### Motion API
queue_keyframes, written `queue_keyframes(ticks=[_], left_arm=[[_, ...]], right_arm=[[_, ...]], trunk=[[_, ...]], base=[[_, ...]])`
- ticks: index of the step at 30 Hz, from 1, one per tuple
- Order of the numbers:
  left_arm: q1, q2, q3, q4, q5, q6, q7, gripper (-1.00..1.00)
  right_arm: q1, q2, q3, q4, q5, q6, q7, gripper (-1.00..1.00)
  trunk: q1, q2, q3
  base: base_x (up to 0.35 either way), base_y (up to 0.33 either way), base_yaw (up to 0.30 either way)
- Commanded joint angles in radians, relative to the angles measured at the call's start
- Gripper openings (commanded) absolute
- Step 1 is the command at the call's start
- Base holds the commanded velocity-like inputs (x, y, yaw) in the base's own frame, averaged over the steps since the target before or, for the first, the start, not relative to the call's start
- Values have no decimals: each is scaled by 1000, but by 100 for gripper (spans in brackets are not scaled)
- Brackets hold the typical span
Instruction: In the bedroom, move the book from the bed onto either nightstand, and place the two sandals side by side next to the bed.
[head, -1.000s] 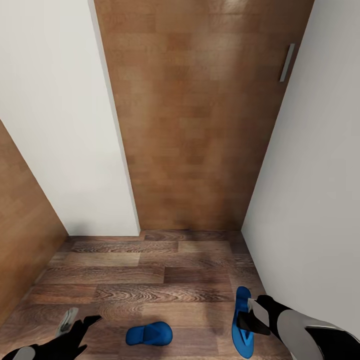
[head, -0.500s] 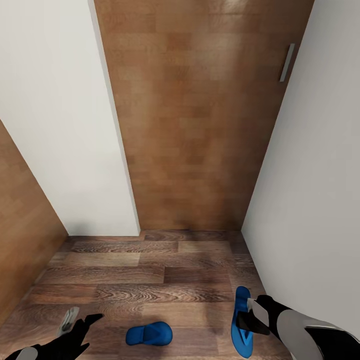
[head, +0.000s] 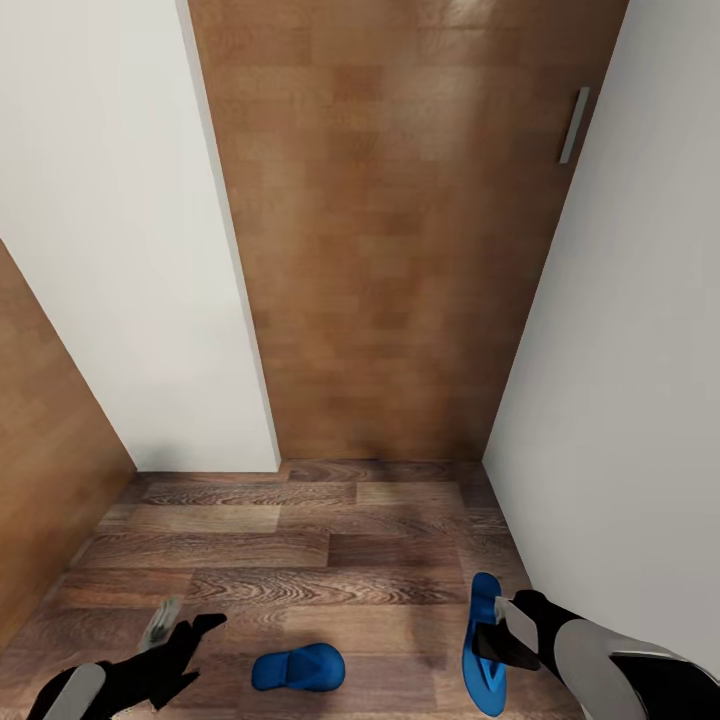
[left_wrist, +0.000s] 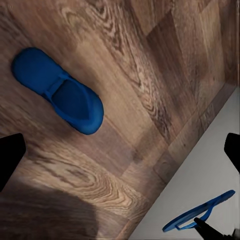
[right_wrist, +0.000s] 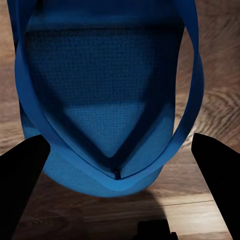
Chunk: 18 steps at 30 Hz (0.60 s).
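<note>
While the right gripper (head: 497, 628) grips one blue sandal (head: 483, 645) by its strap, holding it beside the white wall (head: 620, 420), the second sandal (head: 298, 667) lies flat on the wood-plank floor (head: 300, 560) between the two arms. The left gripper (head: 182, 628) hovers just beside this second sandal with its fingers spread apart and nothing between them. In the left wrist view the lying sandal (left_wrist: 59, 92) sits on the planks, and the held sandal (left_wrist: 199, 218) shows edge-on farther off. A brown wooden door (head: 400, 230) with a grey handle (head: 574, 125) stands ahead.
</note>
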Motion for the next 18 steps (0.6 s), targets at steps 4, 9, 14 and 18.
queue_keyframes(ticks=[4,9,14,18], left_arm=[[-80,-38,1,88,-6,-10,6,100],[-192,-119,-1,276,-6,-157,25,100],[-246,-172,0,381,-3,-307,51,100],[-260,-201,6,410,38,-373,96,100]], right_arm=[[-1,0,-2,2,-4,0,-1,-100],[-1,1,-3,2,-5,0,-2,-100],[-1,0,-4,2,-3,0,-3,-100],[-1,-1,-5,2,-3,-1,-3,-100]], trunk=[[0,0,-1],[0,0,-1],[0,0,-1],[0,0,-1]], base=[[0,0,0],[0,0,0],[0,0,0],[0,0,0]])
